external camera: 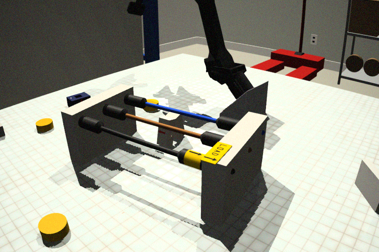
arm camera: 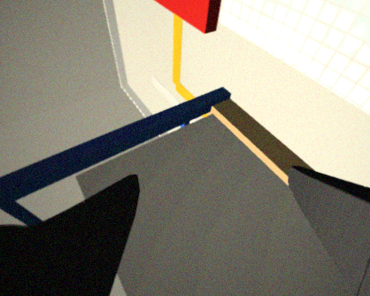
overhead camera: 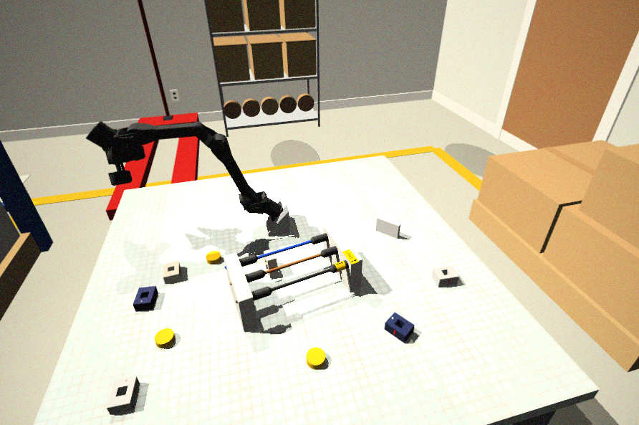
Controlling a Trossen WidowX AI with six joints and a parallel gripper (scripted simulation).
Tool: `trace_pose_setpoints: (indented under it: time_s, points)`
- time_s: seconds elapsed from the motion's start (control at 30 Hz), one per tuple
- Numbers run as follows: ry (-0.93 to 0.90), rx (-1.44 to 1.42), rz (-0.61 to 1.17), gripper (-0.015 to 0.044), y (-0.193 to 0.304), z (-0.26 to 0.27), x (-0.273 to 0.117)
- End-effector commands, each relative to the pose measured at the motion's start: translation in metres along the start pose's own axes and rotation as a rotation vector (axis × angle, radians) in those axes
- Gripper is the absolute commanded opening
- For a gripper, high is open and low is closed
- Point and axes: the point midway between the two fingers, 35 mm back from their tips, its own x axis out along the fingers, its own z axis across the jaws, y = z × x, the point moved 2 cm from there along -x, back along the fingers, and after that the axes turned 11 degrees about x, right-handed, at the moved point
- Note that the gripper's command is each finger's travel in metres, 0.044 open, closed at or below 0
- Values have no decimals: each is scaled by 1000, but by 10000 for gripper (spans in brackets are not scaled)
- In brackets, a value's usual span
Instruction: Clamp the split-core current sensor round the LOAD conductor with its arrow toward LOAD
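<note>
A small pale block (overhead camera: 272, 263) (external camera: 166, 138) with a red mark, probably the open sensor, stands behind the conductors and is partly hidden by them. The mark seems to point left in the exterior view; its jaws are hard to make out. The LOAD conductor (overhead camera: 304, 278) (external camera: 137, 140) is the black, nearest one, with nothing round it. The yellow LOAD marker (overhead camera: 350, 256) (external camera: 218, 151) lies on the right post. My gripper (overhead camera: 107, 156) (arm camera: 212, 178) is open and empty, high beyond the table's left edge, far from the block and conductors.
Blue (overhead camera: 289, 249) (external camera: 180, 111) and orange (overhead camera: 294, 262) (external camera: 162, 125) conductors run behind the black one between two upright posts. Yellow discs (overhead camera: 165, 337) (external camera: 52, 224), navy blocks (overhead camera: 399, 326) and white blocks (overhead camera: 123, 395) stand around. A pale plate (overhead camera: 387, 227) stands at right.
</note>
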Motion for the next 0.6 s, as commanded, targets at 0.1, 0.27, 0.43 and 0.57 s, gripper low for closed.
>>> trace_pose_setpoints:
  time_s: [0.1, 0.27, 0.43, 0.57]
  points:
    - [118, -138, 84, 440, 8, -31, -1]
    - [318, -410, 305, 440, 24, -94, -18]
    - [460, -677, 596, 440, 32, -157, -54]
    - [517, -867, 872, 440, 31, -202, -97]
